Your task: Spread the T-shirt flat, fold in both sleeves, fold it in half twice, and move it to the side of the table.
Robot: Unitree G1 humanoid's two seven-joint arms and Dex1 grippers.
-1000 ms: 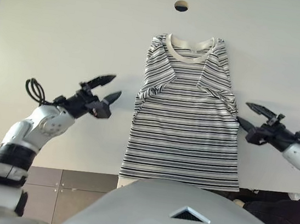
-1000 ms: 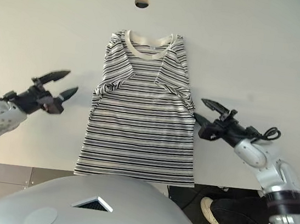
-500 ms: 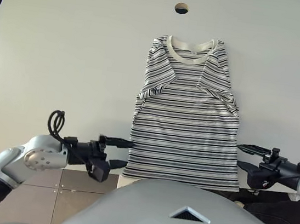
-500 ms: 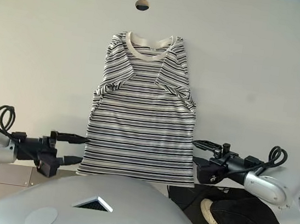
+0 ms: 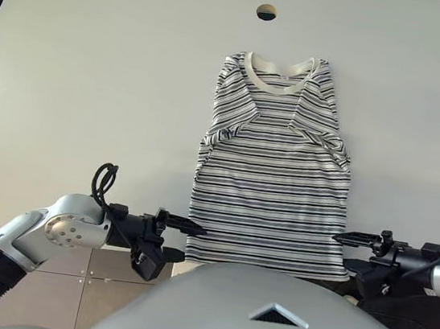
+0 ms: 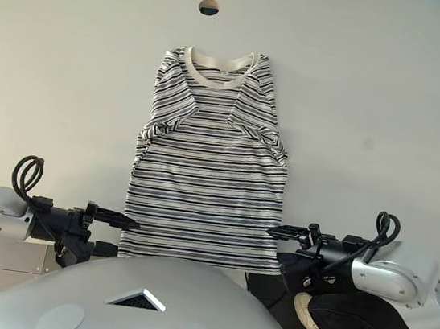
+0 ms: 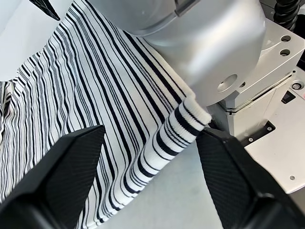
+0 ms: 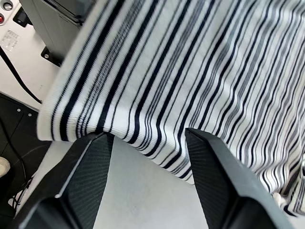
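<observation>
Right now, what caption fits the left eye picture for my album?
Left gripper and right gripper open at the bottom corners of the striped T-shirt, sleeves folded in, on the table.

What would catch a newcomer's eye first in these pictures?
The striped T-shirt lies flat in the middle of the white table, sleeves folded in and collar pointing away from the robot. Next come the left hand and right hand, both open, at the two near corners of its hem by the table's edge.
</observation>
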